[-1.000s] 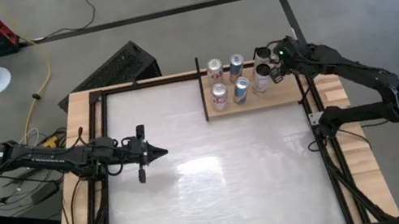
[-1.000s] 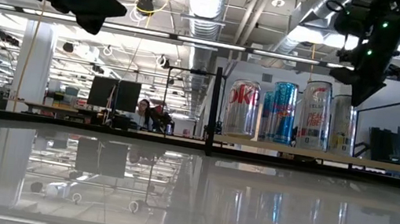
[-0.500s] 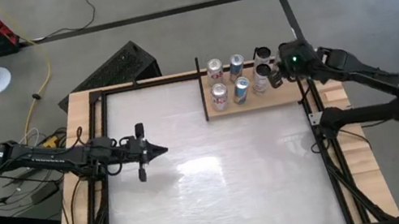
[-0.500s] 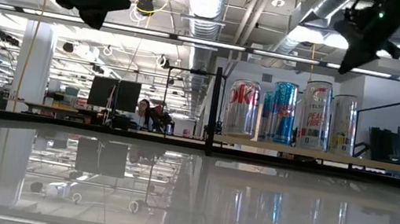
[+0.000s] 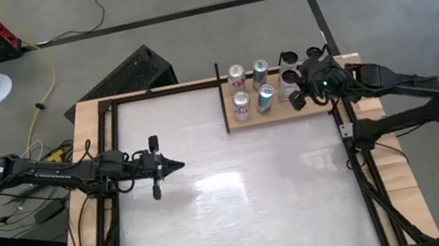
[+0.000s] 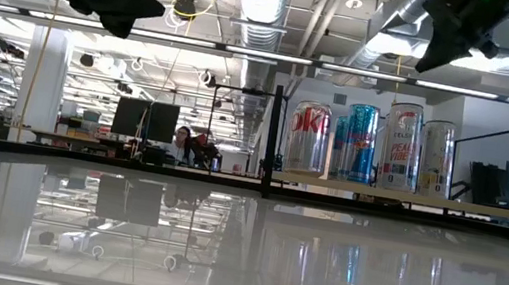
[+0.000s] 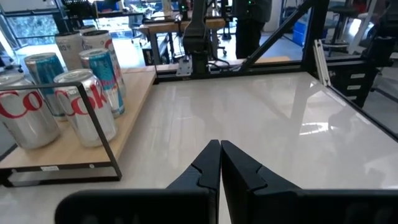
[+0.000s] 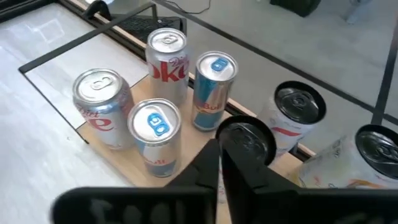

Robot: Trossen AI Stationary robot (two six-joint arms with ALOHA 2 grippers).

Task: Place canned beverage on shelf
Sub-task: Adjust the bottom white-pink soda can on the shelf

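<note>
Right wrist view: the right arm's jaws are closed and empty, above the shelf (image 8: 292, 163) cans (image 8: 155, 136).

Both arms are black, built from slim jointed links with thin black cables along them. The right arm (image 5: 405, 95) carries a small green light near its wrist. Each claw has two dark, tapered fingers (image 7: 211, 171).

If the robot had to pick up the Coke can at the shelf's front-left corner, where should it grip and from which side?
Grip the Coke can around its upper side wall, coming straight down from above. It stands upright, and the blue can beside it, the can behind it and the shelf rail alongside crowd sideways approaches. Fingers would fit best on the two diagonal gaps.
</note>
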